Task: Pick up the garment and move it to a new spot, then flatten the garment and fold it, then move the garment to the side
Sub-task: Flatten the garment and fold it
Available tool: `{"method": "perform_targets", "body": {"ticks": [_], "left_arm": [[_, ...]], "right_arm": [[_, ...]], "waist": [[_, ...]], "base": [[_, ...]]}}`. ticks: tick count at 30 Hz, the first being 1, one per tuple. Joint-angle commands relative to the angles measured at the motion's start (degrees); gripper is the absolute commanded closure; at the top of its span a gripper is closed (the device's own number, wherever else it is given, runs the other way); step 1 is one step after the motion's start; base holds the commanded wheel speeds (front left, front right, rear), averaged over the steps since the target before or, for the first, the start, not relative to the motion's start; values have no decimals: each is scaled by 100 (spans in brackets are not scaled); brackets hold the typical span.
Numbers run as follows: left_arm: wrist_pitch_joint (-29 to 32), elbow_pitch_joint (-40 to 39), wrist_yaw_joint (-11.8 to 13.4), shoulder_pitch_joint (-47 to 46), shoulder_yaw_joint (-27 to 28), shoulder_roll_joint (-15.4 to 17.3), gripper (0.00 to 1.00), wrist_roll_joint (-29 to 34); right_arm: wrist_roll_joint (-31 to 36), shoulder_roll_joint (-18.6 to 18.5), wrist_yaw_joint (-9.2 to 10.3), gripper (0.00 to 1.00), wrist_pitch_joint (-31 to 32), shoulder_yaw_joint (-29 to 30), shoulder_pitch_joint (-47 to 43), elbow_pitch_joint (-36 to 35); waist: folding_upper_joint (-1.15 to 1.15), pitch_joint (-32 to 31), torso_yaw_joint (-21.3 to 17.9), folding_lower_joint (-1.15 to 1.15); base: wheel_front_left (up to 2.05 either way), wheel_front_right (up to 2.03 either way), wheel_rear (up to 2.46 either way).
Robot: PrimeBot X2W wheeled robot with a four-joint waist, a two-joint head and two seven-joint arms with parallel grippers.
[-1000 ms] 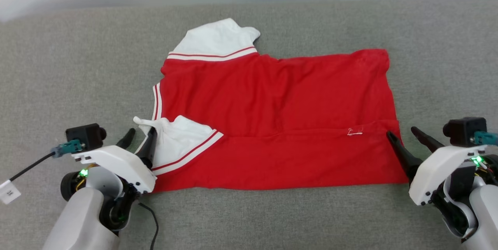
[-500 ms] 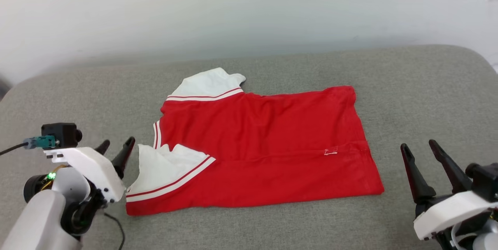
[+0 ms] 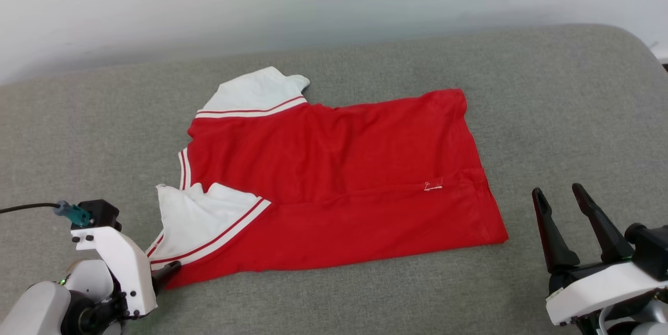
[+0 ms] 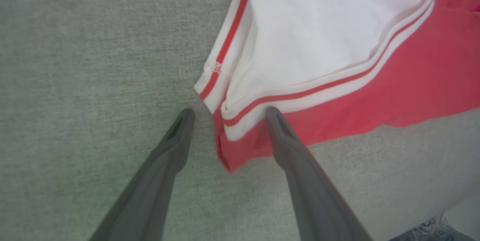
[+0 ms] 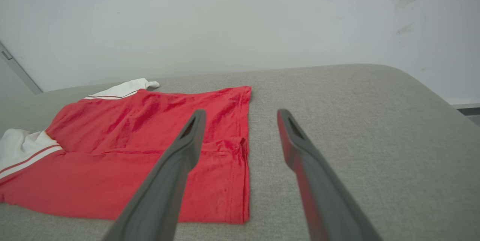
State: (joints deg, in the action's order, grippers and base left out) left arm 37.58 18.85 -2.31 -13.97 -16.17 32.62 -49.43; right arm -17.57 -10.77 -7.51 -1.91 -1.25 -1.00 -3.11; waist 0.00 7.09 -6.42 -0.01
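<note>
Grey padded worktop [image 3: 548,90] carries the garment [image 3: 334,183], half-folded, at its centre; we have moved on from sleeve [image 3: 203,220] and hem [image 3: 482,204], so the left gripper [image 4: 229,113] now straddles the near corner, spread, and the right gripper [image 3: 558,191] waits wide near the hem, apparently ready to regrasp.

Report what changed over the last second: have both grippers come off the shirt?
The left gripper was already open; it moved on from the near white sleeve of the garment and now sits open astride its near-left corner. The right gripper drew back from the right hem and stands open, clear of the cloth. The garment stayed half-folded on the grey padded surface; the head camera shifted.
</note>
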Motion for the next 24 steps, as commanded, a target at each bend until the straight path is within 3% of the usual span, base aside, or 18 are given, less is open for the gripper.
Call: {"method": "perform_targets", "body": {"ticks": [1,4,5,6,7,10,12,18,19,20,24], "left_arm": [[80,64,57,27,-44,-58,0,-27],[142,238,59,18,-64,-281,0,-193],[218,308,33,46,-122,-362,50,-237],[252,345,32,59,-170,-448,71,-274],[259,375,27,64,-188,-521,100,-312],[220,444,19,87,-219,-612,100,-343],[-78,550,-86,-10,-110,-584,100,-319],[-623,271,-51,-352,44,-519,100,-111],[-623,271,-51,-352,44,-519,100,-111],[-690,79,-40,-443,41,-485,100,-42],[-715,-228,-1,-560,-15,-539,100,28]], "right_arm": [[-12,39,4,0,-9,-3,117,-21],[-58,31,4,0,30,12,169,17],[-86,6,4,0,31,18,195,28],[-120,-25,4,0,51,40,213,35],[-162,-57,4,0,83,64,229,45],[-303,-178,4,0,217,133,310,65],[-550,-399,4,0,637,189,430,109],[-1291,-881,4,0,2827,96,820,795],[-1291,-881,4,0,2827,96,820,795],[-1492,-905,3,0,3413,61,976,986],[-1673,-888,3,0,3999,29,1155,1191]], "waist": [[0,198,-81,1],[0,317,-116,1],[0,334,-132,1],[0,343,-141,1],[0,349,-146,1],[0,334,-146,1],[0,272,-80,1],[0,315,170,1],[0,315,170,1],[0,391,295,1],[0,546,469,1]], "base": [[0,0,0],[0,0,0],[0,0,0],[0,0,0],[0,0,0],[0,0,0],[0,0,0],[0,0,0],[0,0,0],[0,0,0],[0,0,0]]}}
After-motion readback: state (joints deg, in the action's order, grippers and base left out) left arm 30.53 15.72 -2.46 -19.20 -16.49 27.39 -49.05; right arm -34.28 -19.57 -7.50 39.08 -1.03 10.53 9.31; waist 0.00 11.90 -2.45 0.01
